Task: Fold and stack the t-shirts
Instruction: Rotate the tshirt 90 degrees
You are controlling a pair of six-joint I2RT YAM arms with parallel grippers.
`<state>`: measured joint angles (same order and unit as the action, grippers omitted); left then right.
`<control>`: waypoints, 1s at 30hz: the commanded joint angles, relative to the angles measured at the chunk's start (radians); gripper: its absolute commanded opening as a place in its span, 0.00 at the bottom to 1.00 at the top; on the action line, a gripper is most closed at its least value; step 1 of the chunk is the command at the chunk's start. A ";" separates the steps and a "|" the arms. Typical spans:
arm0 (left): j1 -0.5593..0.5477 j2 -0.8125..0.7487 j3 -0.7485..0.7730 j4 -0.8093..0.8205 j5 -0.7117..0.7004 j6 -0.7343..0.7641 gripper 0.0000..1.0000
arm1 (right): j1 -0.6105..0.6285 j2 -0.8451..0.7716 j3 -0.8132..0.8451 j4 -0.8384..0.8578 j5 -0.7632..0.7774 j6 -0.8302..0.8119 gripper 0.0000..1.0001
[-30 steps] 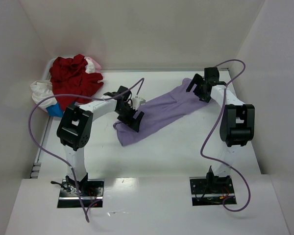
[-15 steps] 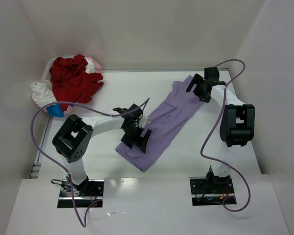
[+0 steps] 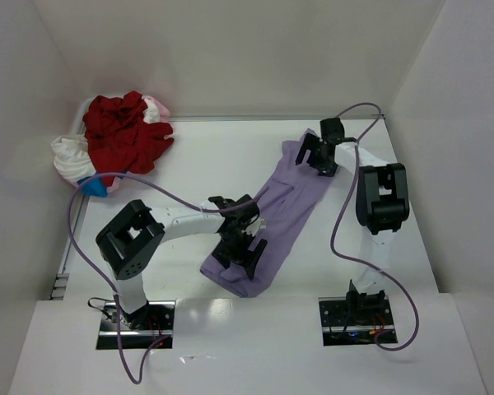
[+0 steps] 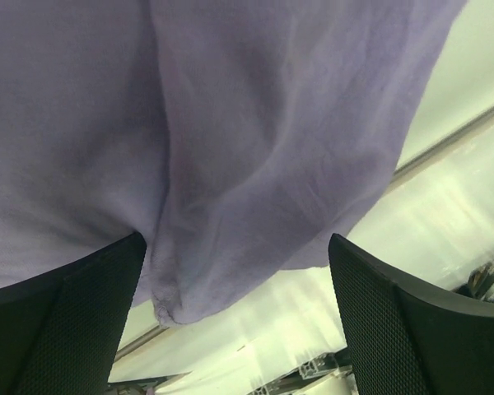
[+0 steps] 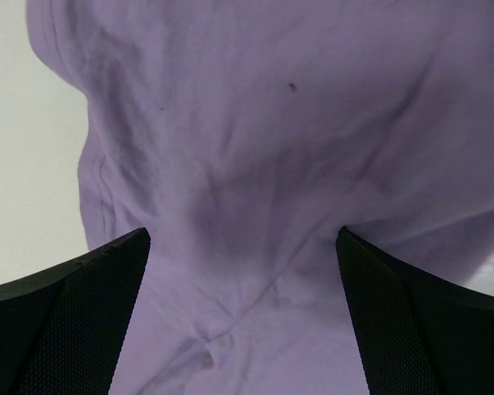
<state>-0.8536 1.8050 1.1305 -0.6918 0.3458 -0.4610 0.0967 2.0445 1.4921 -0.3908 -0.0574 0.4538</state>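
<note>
Now the left gripper [image 3: 240, 245], jaws spread wide, sits on the near end of the lavender-purple soft cloth t-shirt [image 3: 284, 202], which has been dragged toward the white table's [image 3: 189, 156] near edge. The right gripper [image 3: 317, 155], equally wide, rests on the other end toward the table's far right. Swung into a straighter strip mid-table, the shirt looks better placed for folding.

Left arm [image 3: 188, 221]: forearm reaching rightward.
Left gripper [image 3: 240, 244]: jaws wide apart, pointing down.
Right arm [image 3: 380, 194]: stretched forward.
Right gripper [image 3: 316, 153]: jaws wide apart.
</note>
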 commanded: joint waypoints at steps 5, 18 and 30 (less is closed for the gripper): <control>0.047 -0.015 0.047 -0.011 -0.125 0.001 1.00 | 0.041 0.117 0.137 -0.046 0.067 -0.018 0.99; 0.083 0.004 0.089 -0.011 -0.105 0.076 1.00 | 0.113 0.350 0.462 -0.114 0.058 -0.009 0.99; 0.083 0.085 0.118 0.081 0.035 0.148 1.00 | 0.233 0.535 0.782 -0.163 -0.038 0.009 0.99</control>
<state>-0.7715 1.8557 1.2160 -0.6678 0.3119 -0.3561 0.2821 2.5202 2.2028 -0.5102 -0.0177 0.4477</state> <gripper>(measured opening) 0.998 0.992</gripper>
